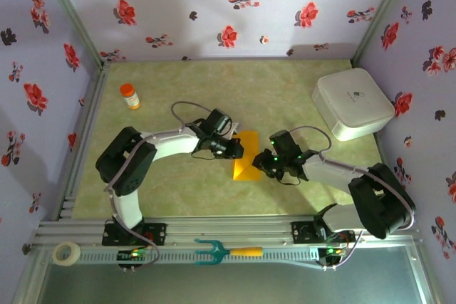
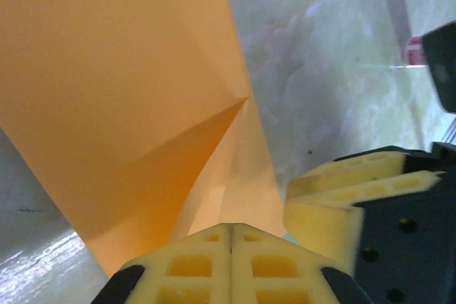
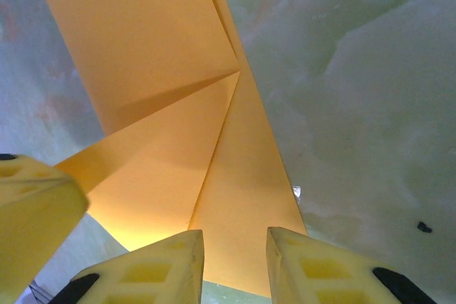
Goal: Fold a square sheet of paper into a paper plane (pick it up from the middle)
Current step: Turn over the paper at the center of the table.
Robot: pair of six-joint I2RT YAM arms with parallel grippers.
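Mid-frame on the surface (image 1: pixel 285 90), my left tool (image 2: pixel 231 231) sits clenched on the paper (image 1: pixel 246 156) edge, right tool (image 3: pixel 235 243) released, jaws apart over it.

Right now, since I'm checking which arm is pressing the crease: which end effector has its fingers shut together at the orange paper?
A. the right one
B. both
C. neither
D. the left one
D: the left end effector shows its yellow pads meeting with no gap at the edge of the square sheet of paper, while the right end effector has a clear gap between its pads.
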